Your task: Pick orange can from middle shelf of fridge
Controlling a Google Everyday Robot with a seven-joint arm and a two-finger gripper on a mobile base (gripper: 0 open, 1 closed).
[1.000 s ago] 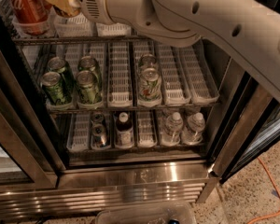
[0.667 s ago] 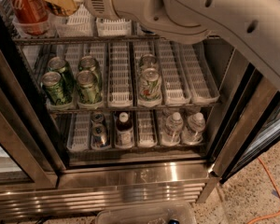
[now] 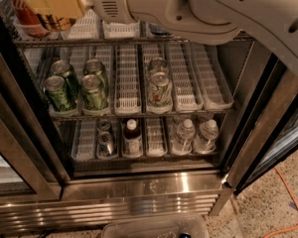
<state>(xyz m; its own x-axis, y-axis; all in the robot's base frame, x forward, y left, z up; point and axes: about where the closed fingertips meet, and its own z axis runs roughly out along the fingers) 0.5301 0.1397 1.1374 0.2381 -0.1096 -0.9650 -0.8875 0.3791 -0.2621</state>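
The fridge (image 3: pixel 139 188) stands open in front of me. Its middle shelf (image 3: pixel 139 42) runs across the top of the view, with white lane trays. My gripper (image 3: pixel 53 2), with tan pads, is at the top left, over the left end of that shelf. Just under it the copper-orange side of the orange can (image 3: pixel 55 23) shows, mostly hidden by the gripper. A red Coca-Cola can (image 3: pixel 24 15) stands right beside it on the left. My white arm (image 3: pixel 198 9) crosses the top of the view from the right.
Several green cans (image 3: pixel 59 93) stand on the rack below, with a pale one (image 3: pixel 160 89) to the right. The bottom rack holds water bottles (image 3: pixel 206 134), a dark bottle (image 3: pixel 132 135) and cans. Dark door frames flank the opening. An orange cable (image 3: pixel 288 202) lies on the floor at the right.
My arm has shifted slightly rightward across the top of the view. The gripper has stayed at the top left by the red and orange cans.
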